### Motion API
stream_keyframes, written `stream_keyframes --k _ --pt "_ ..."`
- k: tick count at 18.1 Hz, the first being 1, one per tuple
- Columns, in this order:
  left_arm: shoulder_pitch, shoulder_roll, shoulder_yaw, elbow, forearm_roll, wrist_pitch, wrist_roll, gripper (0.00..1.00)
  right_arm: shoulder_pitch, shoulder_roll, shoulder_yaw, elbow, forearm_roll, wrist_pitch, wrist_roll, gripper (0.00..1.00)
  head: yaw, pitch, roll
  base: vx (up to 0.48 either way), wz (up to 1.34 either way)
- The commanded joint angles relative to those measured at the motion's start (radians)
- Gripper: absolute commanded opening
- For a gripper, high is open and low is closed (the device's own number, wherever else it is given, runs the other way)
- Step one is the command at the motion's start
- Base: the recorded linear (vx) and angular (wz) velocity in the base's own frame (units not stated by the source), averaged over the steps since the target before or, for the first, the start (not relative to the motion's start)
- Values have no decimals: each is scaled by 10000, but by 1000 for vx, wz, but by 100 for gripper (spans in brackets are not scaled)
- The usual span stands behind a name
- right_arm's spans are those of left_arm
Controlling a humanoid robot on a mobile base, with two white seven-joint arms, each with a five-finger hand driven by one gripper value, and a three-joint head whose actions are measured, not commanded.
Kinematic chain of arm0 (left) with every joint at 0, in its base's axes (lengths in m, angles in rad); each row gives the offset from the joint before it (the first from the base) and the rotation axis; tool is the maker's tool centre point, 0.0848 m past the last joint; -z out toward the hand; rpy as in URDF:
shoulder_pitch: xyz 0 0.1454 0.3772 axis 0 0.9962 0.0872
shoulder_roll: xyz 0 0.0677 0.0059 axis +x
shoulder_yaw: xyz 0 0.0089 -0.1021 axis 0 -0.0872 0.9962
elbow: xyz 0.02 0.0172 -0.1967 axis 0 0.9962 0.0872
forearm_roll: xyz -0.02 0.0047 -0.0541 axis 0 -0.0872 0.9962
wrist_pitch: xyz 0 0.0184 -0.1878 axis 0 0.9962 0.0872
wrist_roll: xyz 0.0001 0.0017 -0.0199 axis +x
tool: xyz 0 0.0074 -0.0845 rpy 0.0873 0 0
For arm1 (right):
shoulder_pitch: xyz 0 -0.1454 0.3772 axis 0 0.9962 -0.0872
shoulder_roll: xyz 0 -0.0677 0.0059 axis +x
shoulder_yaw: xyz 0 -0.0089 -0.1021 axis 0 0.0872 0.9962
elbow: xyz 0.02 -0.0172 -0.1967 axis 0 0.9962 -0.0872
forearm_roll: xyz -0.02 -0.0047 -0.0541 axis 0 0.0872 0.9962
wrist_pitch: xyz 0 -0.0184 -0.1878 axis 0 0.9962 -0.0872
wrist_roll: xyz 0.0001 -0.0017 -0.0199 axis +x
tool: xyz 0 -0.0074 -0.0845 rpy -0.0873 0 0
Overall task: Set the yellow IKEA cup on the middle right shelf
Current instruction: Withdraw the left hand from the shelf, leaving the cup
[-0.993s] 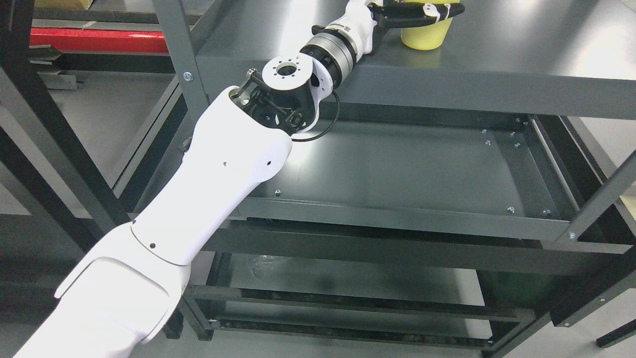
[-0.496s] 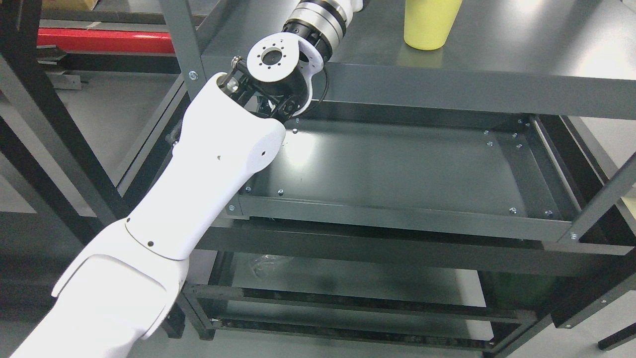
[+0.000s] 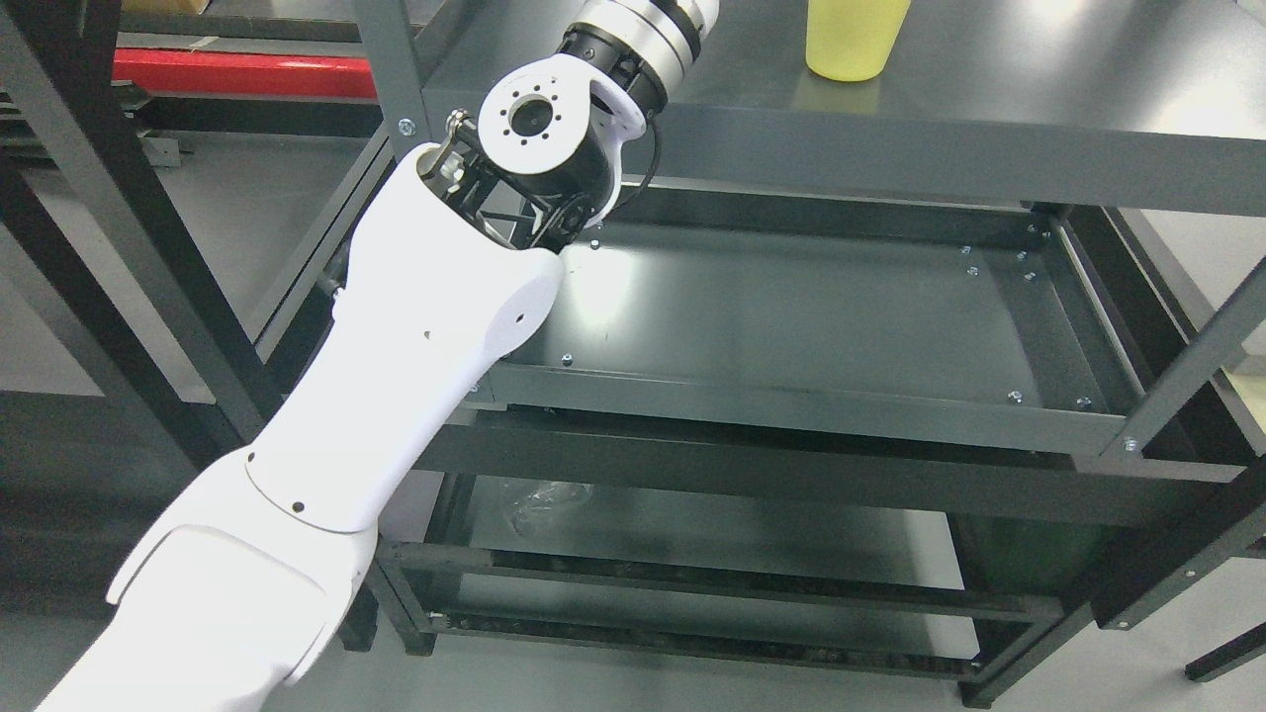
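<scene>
We are seeing the yellow cup [image 3: 856,40] standing upright on the shelf [image 3: 989,109], nothing crowding it. Our left arm [image 3: 415,326] is reaching up left of the cup, its hand cut off, so we cannot tell its grip.

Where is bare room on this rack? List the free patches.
The lower shelf is bare right across between its rims. The upper shelf is free right of the yellow cup. Left of the cup, the left arm crowds it.

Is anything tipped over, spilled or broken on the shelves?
Nothing stands out. The yellow plastic cup stands upright on the dark grey metal shelf with no spill around it. The shelf tray below looks bare and undamaged. Only a crumpled bit of clear plastic lies on a lower level.
</scene>
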Motion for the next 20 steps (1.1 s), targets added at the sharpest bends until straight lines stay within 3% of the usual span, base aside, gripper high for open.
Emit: stream_keyframes --k 1,5,14,17,20 --pt "594 174 155 -1796 -839 23 -1880 97 137 -175 169 -1 -245 -9 9 99 0 0 0 -124 2" --pt "1330 174 1 -1843 -1207 -8 -3343 98 137 -175 169 -1 -245 7 9 99 0 0 0 -123 118" --pt "4412 174 -873 -2151 -2125 -606 -3375 98 137 -175 169 -1 -245 7 9 99 0 0 0 -144 166" --pt "5654 174 -492 -1814 -2664 -607 -3237 99 137 -175 169 -1 -245 7 9 99 0 0 0 -139 -45" --pt "6774 174 870 -1553 -3000 -591 -3007 99 137 -175 169 -1 -245 7 9 99 0 0 0 -123 -130"
